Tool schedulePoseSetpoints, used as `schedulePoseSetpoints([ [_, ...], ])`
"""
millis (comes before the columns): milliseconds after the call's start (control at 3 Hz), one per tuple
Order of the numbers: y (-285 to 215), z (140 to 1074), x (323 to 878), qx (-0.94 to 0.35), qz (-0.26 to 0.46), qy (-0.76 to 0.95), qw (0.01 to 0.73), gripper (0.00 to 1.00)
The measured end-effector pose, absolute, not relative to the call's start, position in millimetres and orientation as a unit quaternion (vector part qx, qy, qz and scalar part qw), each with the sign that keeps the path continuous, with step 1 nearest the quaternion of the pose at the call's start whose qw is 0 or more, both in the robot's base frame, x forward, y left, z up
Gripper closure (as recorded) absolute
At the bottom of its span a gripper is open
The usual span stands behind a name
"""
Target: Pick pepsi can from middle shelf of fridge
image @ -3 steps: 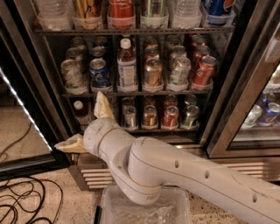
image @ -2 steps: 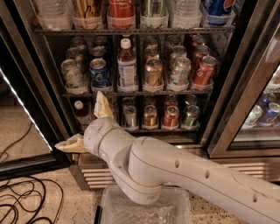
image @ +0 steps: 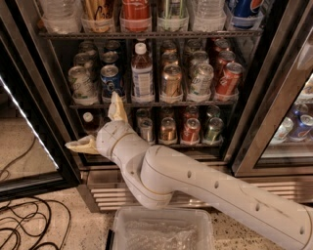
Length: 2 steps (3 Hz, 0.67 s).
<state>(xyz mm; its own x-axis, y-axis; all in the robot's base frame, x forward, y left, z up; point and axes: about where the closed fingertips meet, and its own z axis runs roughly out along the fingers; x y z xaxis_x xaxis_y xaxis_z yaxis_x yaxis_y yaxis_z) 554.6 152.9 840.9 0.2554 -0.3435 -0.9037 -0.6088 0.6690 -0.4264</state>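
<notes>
Hovers with the gripper (image: pixel 92 119) jaws spread wide, empty, just under the pepsi can (image: pixel 110 80) on the middle shelf (image: pixel 161 103) of the fridge (image: pixel 247 141).

One stainless-steel fridge (image: pixel 100 195) shows three racks. The dark wire middle shelf (image: pixel 161 103) has six lanes. Its front row counts five full-size cans and one tall white-capped bottle (image: pixel 142 73): one blue aluminium pepsi can (image: pixel 111 78), two pale silver-green cans (image: pixel 80 82), one bronze can (image: pixel 171 80) and one orange-red can (image: pixel 229 78). The top rack shows six containers (image: pixel 136 10). The bottom rack's front row shows four short cans (image: pixel 167 129) and one small capped bottle (image: pixel 88 119). One clear plastic bin (image: pixel 195 211) sits below. One end effector (image: pixel 92 119), its two fingers spread wide, hangs before the bottom rack's left side.
</notes>
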Motion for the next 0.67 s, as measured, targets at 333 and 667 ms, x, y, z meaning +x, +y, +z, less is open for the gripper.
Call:
schedulePoseSetpoints([
  [333,159.3,840.4,578.0,-0.376,0.092,0.593,0.707,0.00],
  [667,161.9,844.9,587.2,-0.348,0.067,0.588,0.727,0.12],
])
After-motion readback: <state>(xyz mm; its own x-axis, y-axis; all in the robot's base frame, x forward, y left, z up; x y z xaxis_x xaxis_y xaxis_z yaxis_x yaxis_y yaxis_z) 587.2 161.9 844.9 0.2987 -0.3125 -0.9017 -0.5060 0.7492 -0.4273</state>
